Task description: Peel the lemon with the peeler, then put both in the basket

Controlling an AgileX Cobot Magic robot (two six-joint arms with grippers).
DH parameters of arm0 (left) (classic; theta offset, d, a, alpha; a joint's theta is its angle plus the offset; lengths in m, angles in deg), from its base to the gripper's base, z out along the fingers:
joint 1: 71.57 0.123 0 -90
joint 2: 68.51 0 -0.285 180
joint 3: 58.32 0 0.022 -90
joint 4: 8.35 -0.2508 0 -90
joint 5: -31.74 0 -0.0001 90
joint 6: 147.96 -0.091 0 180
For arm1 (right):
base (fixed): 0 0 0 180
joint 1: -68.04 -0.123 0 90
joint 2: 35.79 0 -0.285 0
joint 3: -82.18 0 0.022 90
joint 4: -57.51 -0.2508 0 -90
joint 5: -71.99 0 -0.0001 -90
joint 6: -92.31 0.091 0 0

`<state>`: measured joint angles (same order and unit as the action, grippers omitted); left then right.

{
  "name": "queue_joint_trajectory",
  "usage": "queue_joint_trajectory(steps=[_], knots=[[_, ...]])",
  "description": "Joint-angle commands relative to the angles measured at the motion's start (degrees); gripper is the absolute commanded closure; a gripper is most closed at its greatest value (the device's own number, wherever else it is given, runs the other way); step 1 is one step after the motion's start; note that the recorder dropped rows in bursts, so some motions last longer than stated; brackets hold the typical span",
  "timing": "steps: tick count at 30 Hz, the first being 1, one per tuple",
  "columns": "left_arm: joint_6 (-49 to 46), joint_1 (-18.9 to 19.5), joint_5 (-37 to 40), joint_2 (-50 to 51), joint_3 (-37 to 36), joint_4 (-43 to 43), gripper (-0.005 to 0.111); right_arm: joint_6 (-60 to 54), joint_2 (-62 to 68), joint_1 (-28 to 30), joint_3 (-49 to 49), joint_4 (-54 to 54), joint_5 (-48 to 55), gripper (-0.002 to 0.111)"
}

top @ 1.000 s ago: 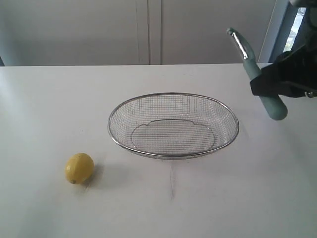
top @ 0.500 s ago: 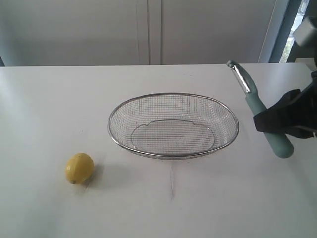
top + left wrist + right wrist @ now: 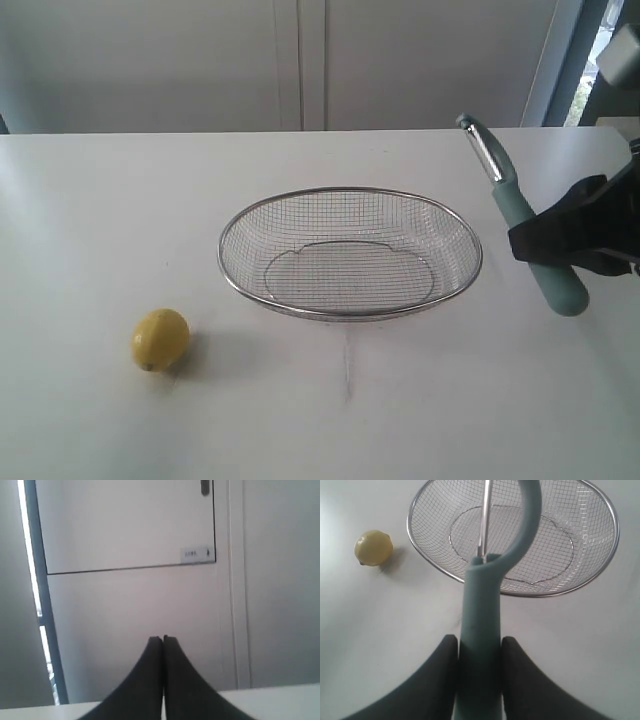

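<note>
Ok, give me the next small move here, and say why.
Probably lower the left gripper toward the lemon and open it. The right gripper already clamps the peeler beside the basket, while the lemon lies unheld on the table and the left gripper is shut, facing the wall.

Looks like a plain lab or office room: bare white table, pale cabinet doors behind, one carrying a small printed label.
</note>
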<state>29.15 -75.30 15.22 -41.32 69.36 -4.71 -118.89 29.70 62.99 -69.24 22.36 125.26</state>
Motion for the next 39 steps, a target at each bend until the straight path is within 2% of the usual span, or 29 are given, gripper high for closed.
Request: queue_joint_trajectory(steps=[1, 10, 13, 25, 30, 39], knots=[[-6.2, 0.1, 12.4, 9.9, 8.6, -0.3, 0.107, -0.7, -0.4, 0.0, 0.2, -0.7, 0.0, 0.108], [-6.2, 0.1, 51.5, 33.1, 28.2, 0.2, 0.107, -0.7, -0.4, 0.0, 0.2, -0.7, 0.0, 0.108], [-8.6, 0.1, 58.3, 38.8, 30.8, 3.8, 0.107, -0.6, -0.4, 0.0, 0.2, -0.8, 0.0, 0.108], [-12.5, -5.0, 57.9, 46.4, 30.8, 9.0, 0.107, -0.6, -0.4, 0.0, 0.2, -1.0, -4.4, 0.108], [-12.5, -5.1, 56.0, 46.9, 29.4, 13.5, 0.107, -0.6, -0.4, 0.0, 0.2, -1.0, -7.2, 0.108], [-12.5, -5.1, 53.3, 47.0, 27.7, 16.3, 0.107, -0.4, -0.4, 0.0, 0.2, -1.0, -9.1, 0.108]])
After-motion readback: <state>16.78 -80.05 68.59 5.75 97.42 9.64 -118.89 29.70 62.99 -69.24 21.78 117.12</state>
